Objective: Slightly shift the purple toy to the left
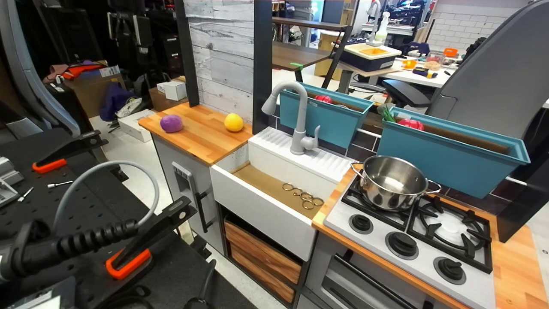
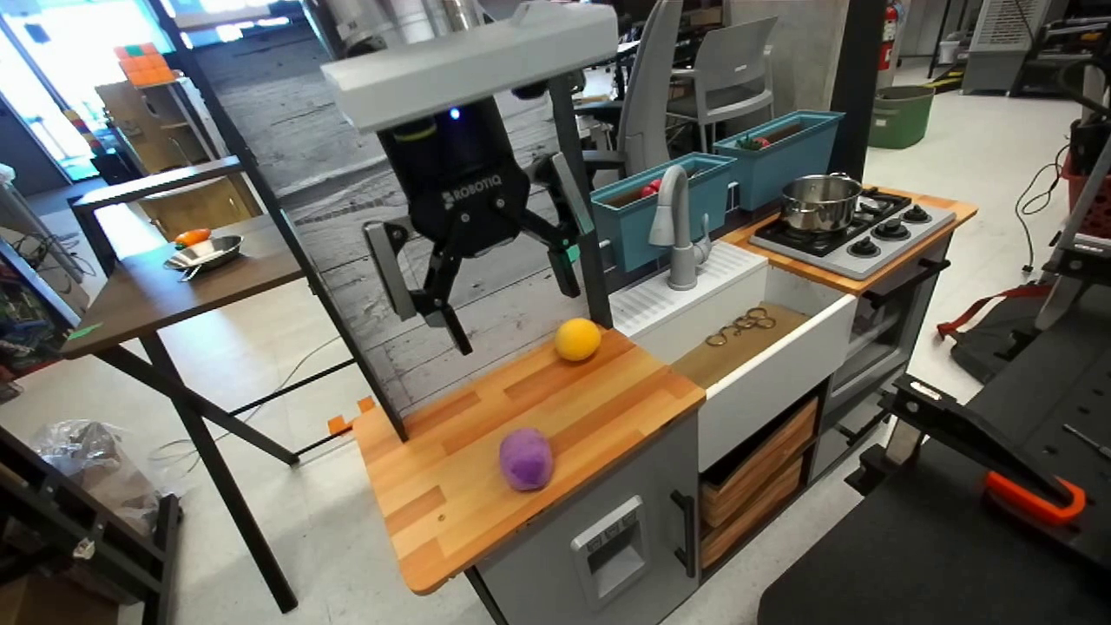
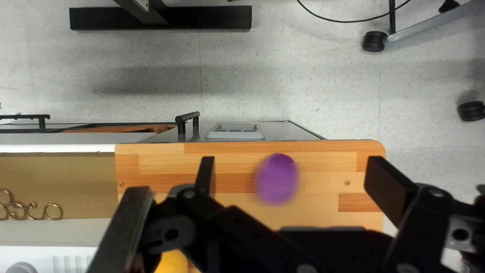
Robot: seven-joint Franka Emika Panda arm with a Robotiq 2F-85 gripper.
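Resting on wooden countertop (image 2: pixel 590 417), purple toy (image 2: pixel 525 458), pale floor (image 2: pixel 334 521) beyond

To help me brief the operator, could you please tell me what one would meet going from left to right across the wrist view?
Metal rings, yellow ball, purple toy, black caster near the top, black caster at the right edge.

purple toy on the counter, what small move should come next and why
Probably lower the jaws toward the purple toy: the wrist view shows it between them, while in an exterior view they hang open above the counter, clearly apart from it, so coming down would likely put it within reach for a slight shift.
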